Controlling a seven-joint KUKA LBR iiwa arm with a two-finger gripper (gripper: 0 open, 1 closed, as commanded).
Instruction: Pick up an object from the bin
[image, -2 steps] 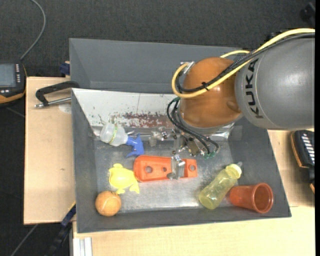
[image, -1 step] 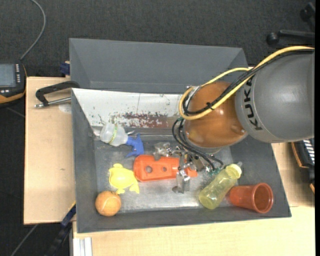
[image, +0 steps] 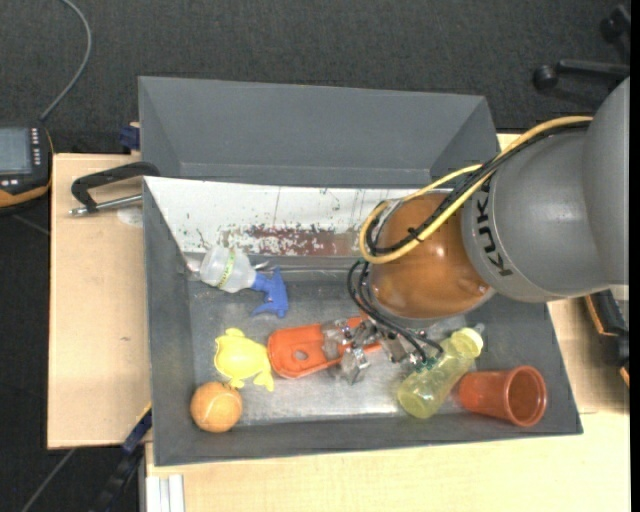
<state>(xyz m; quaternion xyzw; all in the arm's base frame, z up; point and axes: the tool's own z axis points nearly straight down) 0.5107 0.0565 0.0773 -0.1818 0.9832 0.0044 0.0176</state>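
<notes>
Camera view: gripper (image: 352, 362) sits low on the bin floor, mid-bin toward the front, right at the right end of a flat orange plastic piece with a hole (image: 297, 350). Metal tip touches or overlaps that end. Can't tell whether the jaws are spread or closed, since the wrist hardware and cables clutter the spot. Nothing is clearly pinched, so no confirmed hold.

Likely reason for this pose: the orange piece lies flat with its narrow end toward the arm, so that end is the easiest part to take from the right. That makes it the probable pick, though that's a judgement only.

Neighbours:
- A yellow-green translucent bottle (image: 438, 380) lies on its side just right of the gripper, close under the wrist. It could get bumped.
- An orange-red cup (image: 505, 393) lies tipped over beyond the bottle, at front right.
- A yellow toy (image: 243, 360) touches the left end of the orange piece and may drag along on a lift.
- An orange ball (image: 216, 407) is in the front-left corner.
- A blue toy (image: 270, 292) and a clear bottle (image: 225, 268) sit at back left, well apart from the gripper.

The bin wall (image: 165, 330) isn't in the way.
</notes>
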